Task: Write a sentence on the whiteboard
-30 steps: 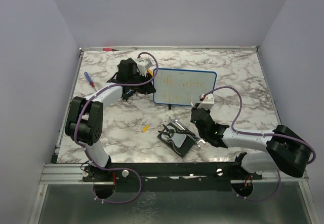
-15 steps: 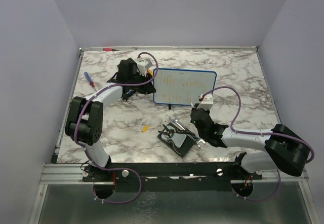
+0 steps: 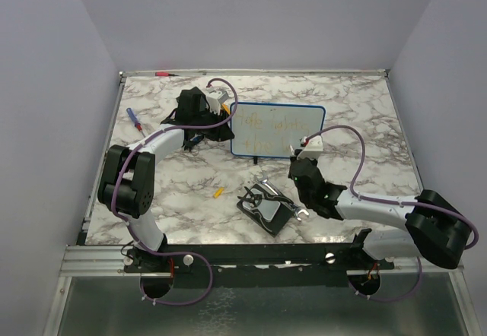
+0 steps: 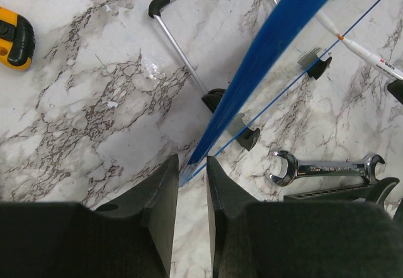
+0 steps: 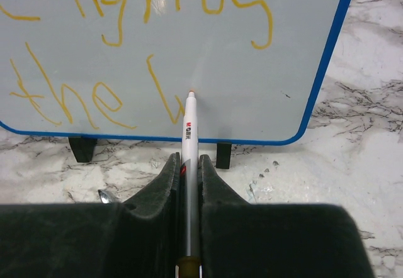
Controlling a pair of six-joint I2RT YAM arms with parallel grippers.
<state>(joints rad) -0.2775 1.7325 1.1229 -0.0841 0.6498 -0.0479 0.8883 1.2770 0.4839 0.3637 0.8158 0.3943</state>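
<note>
The whiteboard (image 3: pixel 278 127) stands upright on small black feet at the middle back of the table, blue-rimmed (image 4: pixel 277 39). The sentence (image 5: pixel 113 102) runs across it in two lines of thin orange-yellow letters (image 3: pixel 262 127). My right gripper (image 5: pixel 187 158) is shut on a white marker (image 5: pixel 189 127). The marker's tip touches the board's lower line, right after a fresh stroke. In the top view this gripper (image 3: pixel 294 158) sits just in front of the board's lower right part. My left gripper (image 4: pixel 192 161) is shut on the board's left corner (image 3: pixel 228 119).
A metal wrench (image 4: pixel 324 168) lies in front of the board beside a flat black pad (image 3: pixel 266 210). A red-and-blue screwdriver (image 3: pixel 135 120) lies at the left. A small yellow piece (image 3: pixel 218 192) lies nearer the front, and a yellow-black tool (image 4: pixel 14 38) lies behind the board.
My right gripper has shifted slightly with the marker along the board's lower line. The left arm and the board have stayed still.
</note>
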